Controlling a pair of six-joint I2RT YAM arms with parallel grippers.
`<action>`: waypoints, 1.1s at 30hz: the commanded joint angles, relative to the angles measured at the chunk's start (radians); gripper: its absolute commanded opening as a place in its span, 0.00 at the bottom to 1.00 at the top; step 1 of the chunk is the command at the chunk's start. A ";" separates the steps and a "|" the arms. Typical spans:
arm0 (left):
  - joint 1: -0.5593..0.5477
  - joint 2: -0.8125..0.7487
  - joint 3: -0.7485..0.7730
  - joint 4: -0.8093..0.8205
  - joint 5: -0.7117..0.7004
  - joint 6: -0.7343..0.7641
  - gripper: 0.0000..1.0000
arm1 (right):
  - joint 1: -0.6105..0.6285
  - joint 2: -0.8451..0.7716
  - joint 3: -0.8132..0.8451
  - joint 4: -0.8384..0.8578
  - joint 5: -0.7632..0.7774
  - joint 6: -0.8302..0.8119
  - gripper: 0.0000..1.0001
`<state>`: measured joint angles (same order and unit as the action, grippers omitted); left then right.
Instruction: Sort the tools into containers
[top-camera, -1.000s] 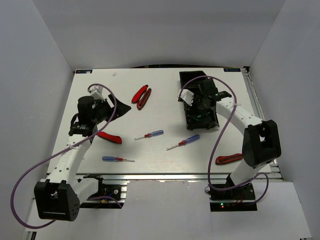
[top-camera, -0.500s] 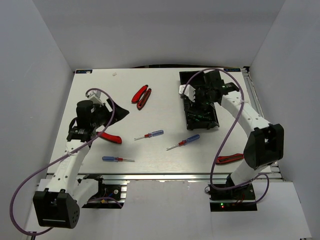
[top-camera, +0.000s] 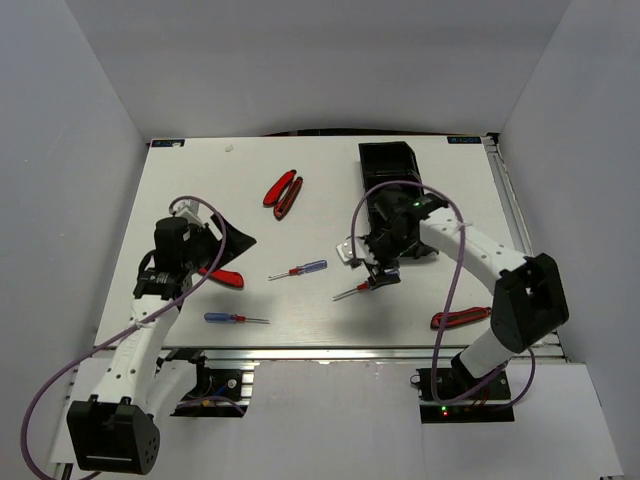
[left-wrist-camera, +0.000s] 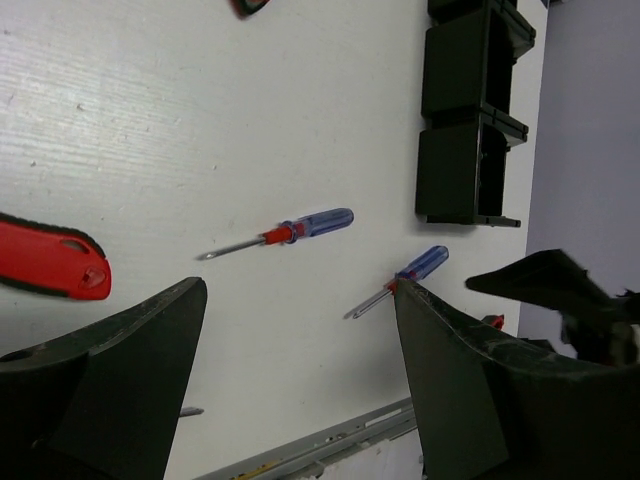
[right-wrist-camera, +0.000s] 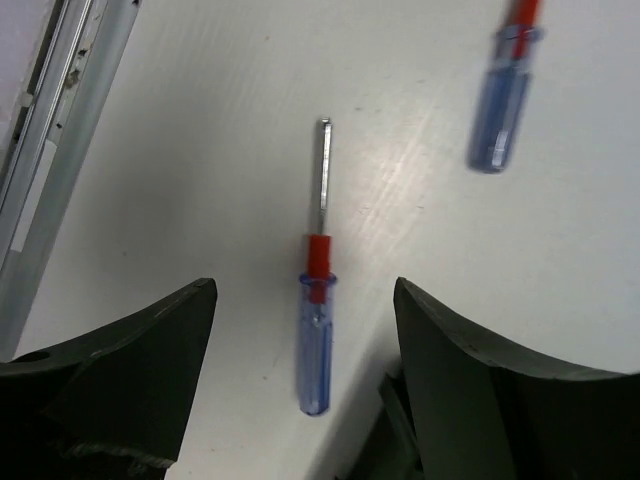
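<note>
Over on the right half of the white table (top-camera: 180, 180), the right gripper (top-camera: 374, 268) hangs just above a blue-handled screwdriver (right-wrist-camera: 314, 330), fingers spread wide and gripping nothing. Seen from that wrist, the screwdriver lies flat on the table in the gap between the two fingers, its red collar and thin shaft pointing away from the camera (whether the fingertips touch the table, I cannot tell). A second screwdriver (top-camera: 301, 269) of the same make lies a little to its left, apart from it. A third screwdriver (top-camera: 236, 319) rests nearer the front edge on the left side. The left gripper (left-wrist-camera: 300, 300) is also wide open with nothing in it, hovering over the left part of the table, and a red-handled tool (top-camera: 220, 277) lies just beside that arm. A red-handled pair (top-camera: 283, 193) sits toward the far middle, and one more red tool (top-camera: 458, 319) lies near the front right corner. The black tray (top-camera: 388, 158) stands at the far right, just behind the right gripper, its row of compartments running away from the arms. Every tool I can see lies outside it.
</note>
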<state>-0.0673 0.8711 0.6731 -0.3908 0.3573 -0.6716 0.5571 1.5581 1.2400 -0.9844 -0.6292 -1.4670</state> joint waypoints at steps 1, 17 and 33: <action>0.003 -0.024 -0.014 -0.016 -0.015 -0.040 0.87 | 0.049 0.052 -0.043 0.090 0.121 0.063 0.77; 0.004 -0.095 -0.029 -0.086 -0.057 -0.048 0.87 | 0.092 0.197 -0.132 0.279 0.327 0.185 0.63; 0.003 -0.135 -0.043 -0.099 -0.066 -0.114 0.88 | 0.098 0.208 -0.162 0.270 0.277 0.195 0.28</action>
<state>-0.0673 0.7635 0.6426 -0.4824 0.3019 -0.7586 0.6483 1.7607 1.0863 -0.6880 -0.2981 -1.2636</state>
